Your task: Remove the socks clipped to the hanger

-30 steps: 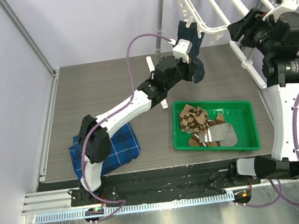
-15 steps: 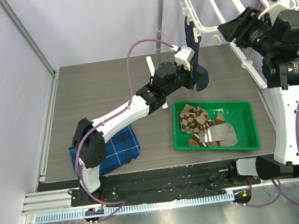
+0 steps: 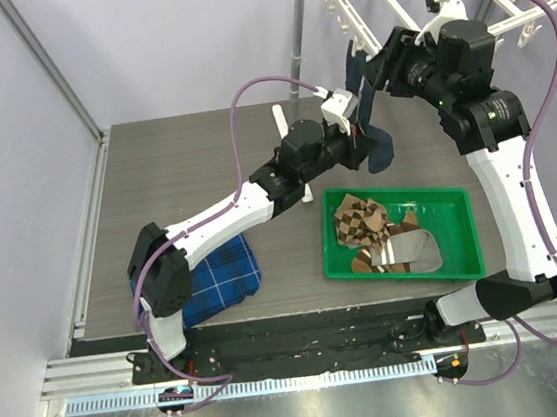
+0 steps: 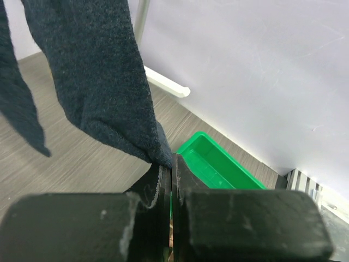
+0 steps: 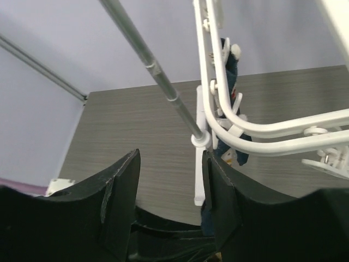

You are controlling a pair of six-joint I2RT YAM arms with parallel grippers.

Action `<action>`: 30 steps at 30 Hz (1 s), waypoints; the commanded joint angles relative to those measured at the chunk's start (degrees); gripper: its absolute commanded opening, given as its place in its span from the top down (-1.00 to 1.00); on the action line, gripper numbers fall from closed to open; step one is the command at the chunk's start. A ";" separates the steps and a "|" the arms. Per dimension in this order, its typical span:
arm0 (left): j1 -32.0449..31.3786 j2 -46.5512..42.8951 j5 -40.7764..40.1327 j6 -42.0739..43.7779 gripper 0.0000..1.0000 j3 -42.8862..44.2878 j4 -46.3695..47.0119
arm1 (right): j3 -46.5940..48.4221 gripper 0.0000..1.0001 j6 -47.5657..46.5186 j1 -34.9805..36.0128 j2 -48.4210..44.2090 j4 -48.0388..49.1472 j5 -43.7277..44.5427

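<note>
**Socks (image 3: 381, 239): a heap in the tray, one navy piece at the hanger**

Near edge: plaid cloth (image 3: 216, 276), blue, folded, flat on the table (image 3: 183, 169) beside the left arm's base.

Tray (image 3: 449, 217): green, right of the cloth and well apart from it. Contents: argyle sock (image 3: 361, 221), brown diamonds, at the left end; striped sock (image 3: 377, 263), brown and cream, at the near rim; grey sock (image 3: 416, 248) with a white band, overlapping both. The right quarter of the tray floor shows bare.

Left gripper (image 4: 172, 164): above the tray's far left corner. Jaws pressed together with only a sliver between them, pinching the lower hem of the navy sock (image 4: 92, 71). The left wrist view shows the fabric rising from the fingertips and out of the top of the picture, with a second fold hanging loose at left.

Navy sock, upper end: it runs up to the clips on the left edge of the hanger (image 3: 343, 7). In the right wrist view it hangs directly under the white bars.

Right gripper (image 5: 170, 158): just right of the sock's top, level with the hanger's lower edge. Jaws partly open, nothing held.

Far: pole (image 3: 295, 35), metal, upright behind the hanger's left corner.
</note>
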 commanded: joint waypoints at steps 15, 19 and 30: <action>-0.67 -3.51 0.64 0.03 1.00 0.29 4.97 | 4.06 -0.16 -2.55 1.70 4.98 -0.09 13.79; -0.58 -3.51 0.64 0.03 1.00 -0.06 5.06 | 3.45 -0.15 -2.38 1.70 5.94 1.93 13.52; -1.02 -2.98 0.29 0.65 1.00 -0.85 5.68 | 1.87 -0.14 -1.32 1.97 6.31 5.18 15.10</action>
